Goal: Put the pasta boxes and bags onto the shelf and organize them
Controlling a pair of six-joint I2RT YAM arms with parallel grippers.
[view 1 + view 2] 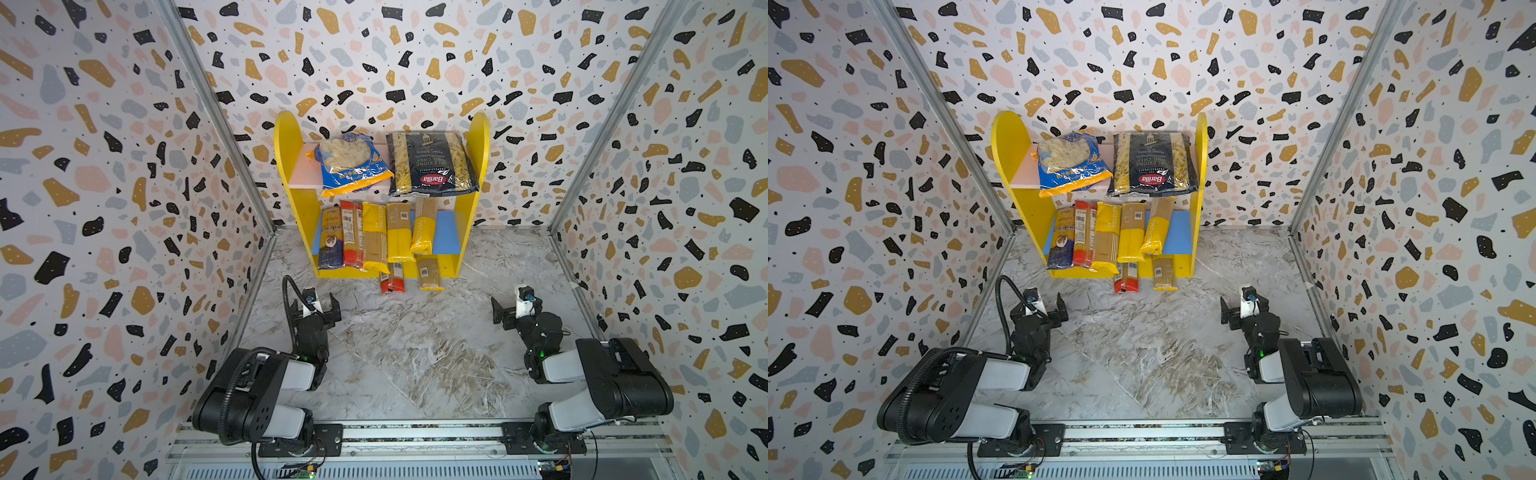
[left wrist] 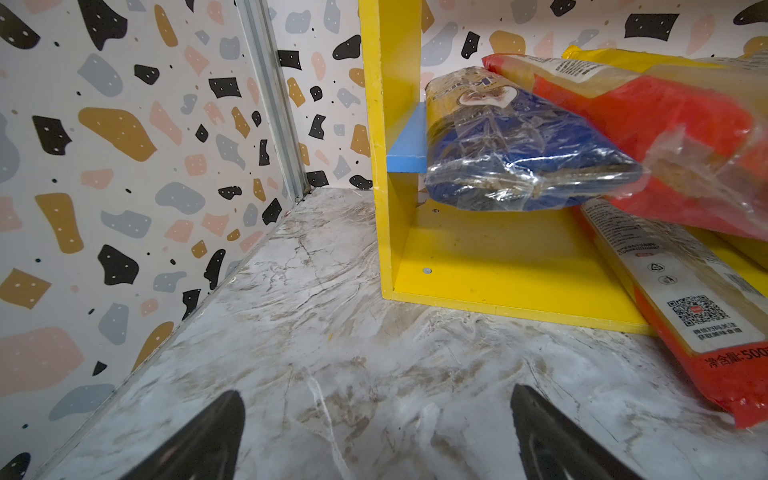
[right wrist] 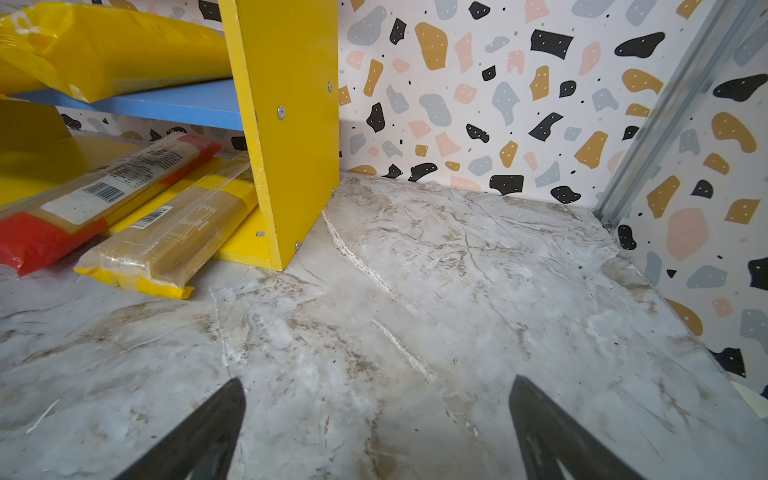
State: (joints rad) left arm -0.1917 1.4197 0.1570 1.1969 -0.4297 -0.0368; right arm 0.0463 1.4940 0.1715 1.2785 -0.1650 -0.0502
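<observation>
Red crinkly-plastic spaghetti pack [image 1: 392, 282] looked light, slick and brittle, best pinched mid-length; my left gripper [image 2: 376, 392] and right gripper [image 3: 377, 380] both gaped empty.

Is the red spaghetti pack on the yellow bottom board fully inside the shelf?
No, it sticks out: the red spaghetti pack reaches past the yellow bottom board onto the table.

Lab robot test cell: terrazzo-print wall panels [image 1: 104, 166], alu frame posts [image 1: 222, 124], marble-look tabletop [image 1: 415, 353], 2 arms [image 1: 266, 386] on rail [image 1: 415, 433].
</observation>
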